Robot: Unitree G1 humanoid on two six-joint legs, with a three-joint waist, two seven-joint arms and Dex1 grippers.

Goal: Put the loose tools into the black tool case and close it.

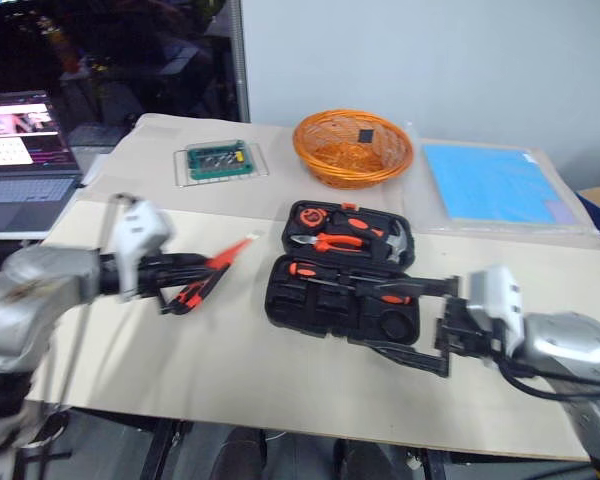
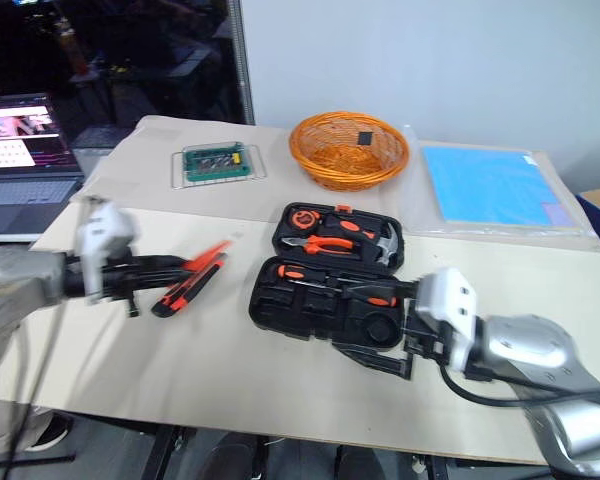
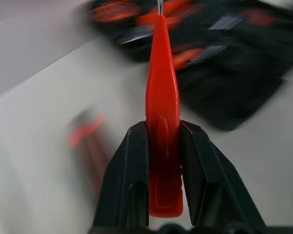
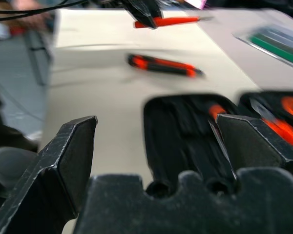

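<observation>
Left gripper (image 1: pixel 175 275), left-centre of the head view: fingers clamped on the flat sides of a slim orange screwdriver (image 3: pixel 162 122). The handle butt sits between the pads and the tip points away toward the case, as the left wrist view shows. The tool is carried above the paper-covered table (image 1: pixel 230 370), not resting on it.

Black tool case (image 1: pixel 345 280) lies open at frame centre, lid half toward the top of the frame holding the pliers (image 1: pixel 332 242) and hammer (image 1: pixel 395 243), tray half nearer the bottom. Two orange-handled screwdrivers already lie in the tray's upper recesses. The round recess at lower right looks vacant.

Utility knife (image 2: pixel 185 288) lies on the table just beside the left gripper, left of the case, untouched.

Right gripper (image 2: pixel 400 350), lower right of centre: fingers spread wide, holding nothing, just at the near right corner of the tray.

Step in hand, by my reading: carry the screwdriver to a free slim recess. To do it well:
- align the shaft parallel to the recess before lowering;
- lower flat, then release;
- keep the grip near the butt so the fingers stay outside the recess walls;
- keep the right gripper off the tray rim.

Risk: the tool may bridge a recess edge and block lid closure.
</observation>
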